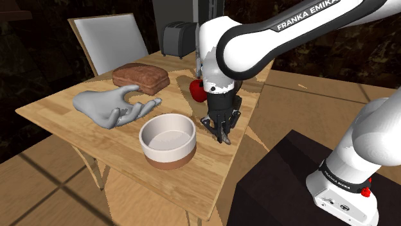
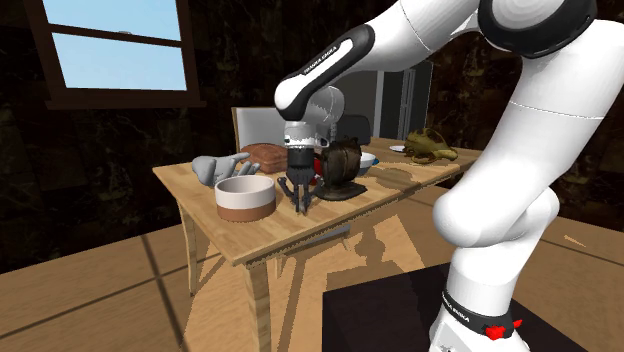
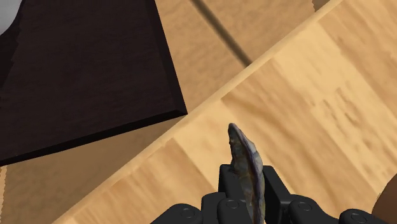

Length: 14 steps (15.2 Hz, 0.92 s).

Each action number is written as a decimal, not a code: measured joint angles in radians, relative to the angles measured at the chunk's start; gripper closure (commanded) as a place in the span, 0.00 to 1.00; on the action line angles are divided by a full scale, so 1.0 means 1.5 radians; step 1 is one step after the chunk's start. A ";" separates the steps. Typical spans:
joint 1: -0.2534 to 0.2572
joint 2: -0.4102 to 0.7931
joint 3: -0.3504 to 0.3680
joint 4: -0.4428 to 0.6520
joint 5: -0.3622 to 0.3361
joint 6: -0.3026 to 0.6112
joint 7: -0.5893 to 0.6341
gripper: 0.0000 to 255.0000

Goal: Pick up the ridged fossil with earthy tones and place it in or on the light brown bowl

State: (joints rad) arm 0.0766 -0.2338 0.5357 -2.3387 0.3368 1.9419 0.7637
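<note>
A thin, ridged fossil (image 3: 245, 159) in grey-brown tones stands edge-on between my fingers, and my gripper (image 3: 249, 174) is shut on it. Below it lies the wooden table (image 3: 318, 102) close to its edge. In the shoulder view my gripper (image 1: 223, 133) points down just to the right of the light brown bowl (image 1: 168, 140), low over the tabletop. The bowl is white inside with a brown base. In the second exterior view my gripper (image 2: 300, 200) hangs beside the bowl (image 2: 245, 197), on its right.
A grey hand sculpture (image 1: 112, 106), a brown loaf (image 1: 141, 76) and a red object (image 1: 197, 90) lie behind the bowl. A dark brown rounded object (image 2: 342, 168) stands just behind the gripper. A toaster (image 1: 178, 37) and a chair (image 1: 109, 38) are at the back. The dark stand (image 1: 289, 180) is close by.
</note>
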 measured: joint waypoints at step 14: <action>-0.002 -0.045 -0.021 0.085 0.000 -0.128 0.011 1.00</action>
State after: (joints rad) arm 0.0738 -0.3016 0.5038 -2.2106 0.3362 1.7498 0.7800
